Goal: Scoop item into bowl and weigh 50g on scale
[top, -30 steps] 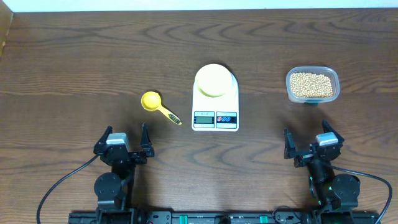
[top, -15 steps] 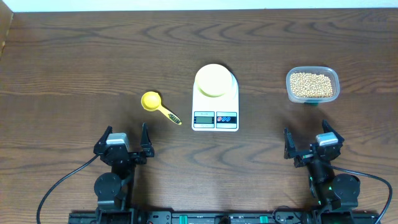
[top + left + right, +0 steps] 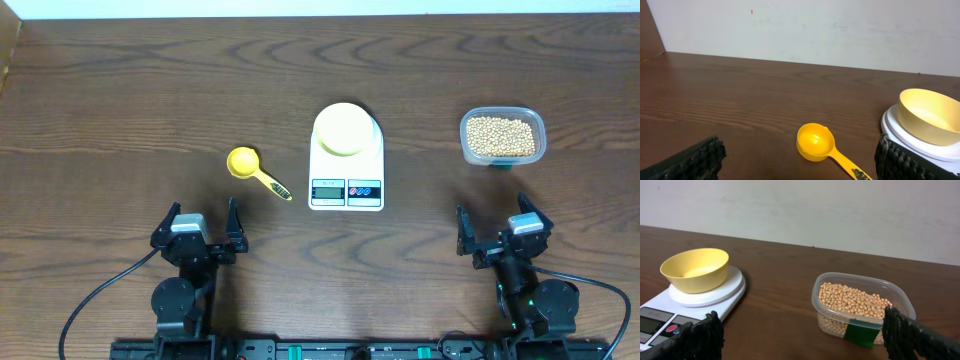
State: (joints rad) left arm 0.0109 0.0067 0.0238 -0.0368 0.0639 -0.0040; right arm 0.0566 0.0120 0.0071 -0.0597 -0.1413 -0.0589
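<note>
The small round tan beans (image 3: 855,300) all lie in the clear rectangular plastic tub (image 3: 862,277) just ahead of the right gripper (image 3: 497,228). The small pale-yellow round bowl (image 3: 343,128) sits empty on the white rectangular digital scale (image 3: 346,172), ahead and inward of it. Scooping and weighing are all left to do, I judge. The yellow plastic measuring spoon (image 3: 243,162) lies untouched ahead of the left gripper (image 3: 199,218). Both arms sit folded low, jaws spread wide, empty.

Wood-grain table (image 3: 120,110), clear plastic tub (image 3: 862,287), glossy bowl (image 3: 695,270).
</note>
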